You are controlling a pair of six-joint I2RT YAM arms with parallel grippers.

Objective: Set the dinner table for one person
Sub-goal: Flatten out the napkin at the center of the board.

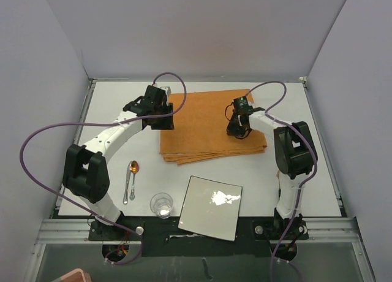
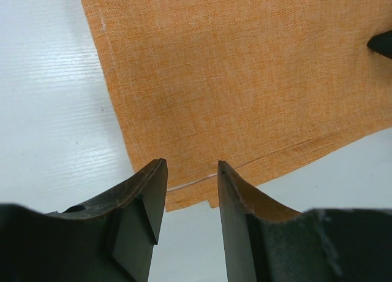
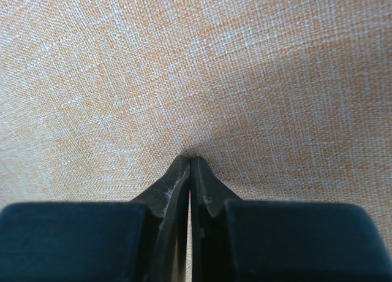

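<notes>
The left gripper point(image 2: 190, 165), jaws partly apart and holding nothing, is hovering above an edge of the folded orange woven cloth point(image 2: 245, 80). The right gripper point(image 3: 191, 159), fingers closed tip to tip, is pressing into the fabric farther along; whether any fabric is pinched cannot be told. The risk: a pull from one claw alone could be dragging the stacked layers askew, or the left jaws could be catching only the top ply. The large matte white dinner table point(image 2: 49, 110) is lying directly beneath both claws, showing bare just beside the left one.
</notes>
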